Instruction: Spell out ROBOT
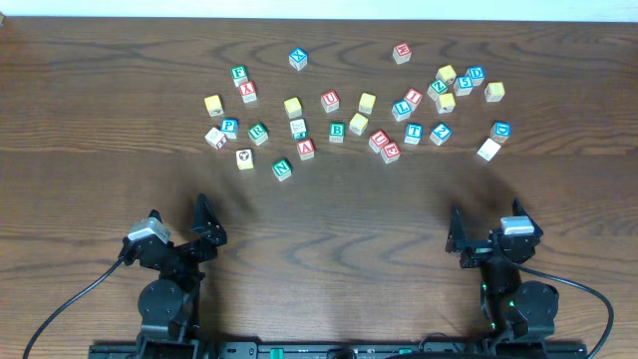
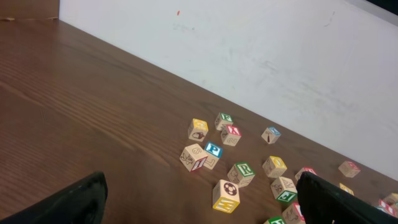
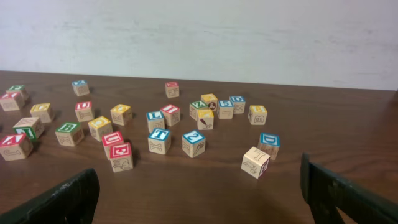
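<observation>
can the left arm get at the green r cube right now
Probably yes: the left gripper is open and bare table lies between it and the green R cube; only a ball-picture cube sits close in front.

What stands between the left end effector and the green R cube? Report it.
The soccer-ball cube sits just in front of the green R cube, on the side facing the open left end effector. Nothing else visible lies between them.
</observation>
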`<action>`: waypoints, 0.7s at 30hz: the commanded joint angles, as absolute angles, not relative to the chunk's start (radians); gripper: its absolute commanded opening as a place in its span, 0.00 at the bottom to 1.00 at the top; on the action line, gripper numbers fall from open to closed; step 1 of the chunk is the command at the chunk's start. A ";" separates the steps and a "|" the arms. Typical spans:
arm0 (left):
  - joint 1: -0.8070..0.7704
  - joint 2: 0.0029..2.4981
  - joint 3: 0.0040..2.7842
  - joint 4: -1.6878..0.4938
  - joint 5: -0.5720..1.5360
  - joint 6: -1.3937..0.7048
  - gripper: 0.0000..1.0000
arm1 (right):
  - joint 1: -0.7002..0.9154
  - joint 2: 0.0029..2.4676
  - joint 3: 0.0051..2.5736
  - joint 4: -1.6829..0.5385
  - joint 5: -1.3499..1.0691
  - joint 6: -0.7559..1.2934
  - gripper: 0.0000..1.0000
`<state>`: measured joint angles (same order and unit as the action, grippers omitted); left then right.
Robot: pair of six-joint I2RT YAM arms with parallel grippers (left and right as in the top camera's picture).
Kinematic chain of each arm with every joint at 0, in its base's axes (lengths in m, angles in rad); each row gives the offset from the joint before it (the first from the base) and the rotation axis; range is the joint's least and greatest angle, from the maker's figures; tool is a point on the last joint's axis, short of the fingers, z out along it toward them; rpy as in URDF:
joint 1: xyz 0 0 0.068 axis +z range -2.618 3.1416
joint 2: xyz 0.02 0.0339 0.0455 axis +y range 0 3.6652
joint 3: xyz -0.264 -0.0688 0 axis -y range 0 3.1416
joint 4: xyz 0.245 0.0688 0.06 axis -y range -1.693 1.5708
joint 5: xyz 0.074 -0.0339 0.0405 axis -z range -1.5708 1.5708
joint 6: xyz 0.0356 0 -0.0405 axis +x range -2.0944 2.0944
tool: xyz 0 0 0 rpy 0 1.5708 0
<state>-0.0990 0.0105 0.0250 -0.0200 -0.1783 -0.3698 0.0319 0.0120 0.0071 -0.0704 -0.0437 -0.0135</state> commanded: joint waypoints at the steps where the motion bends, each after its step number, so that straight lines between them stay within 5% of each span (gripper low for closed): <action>1: -0.096 0.005 0.004 -0.056 -0.184 -0.368 0.96 | 0.027 0.007 0.006 -0.075 -0.028 -0.004 0.99; 21: -0.096 0.005 0.015 -0.026 -0.140 -0.323 0.96 | 0.027 0.007 0.006 -0.075 -0.028 -0.004 0.99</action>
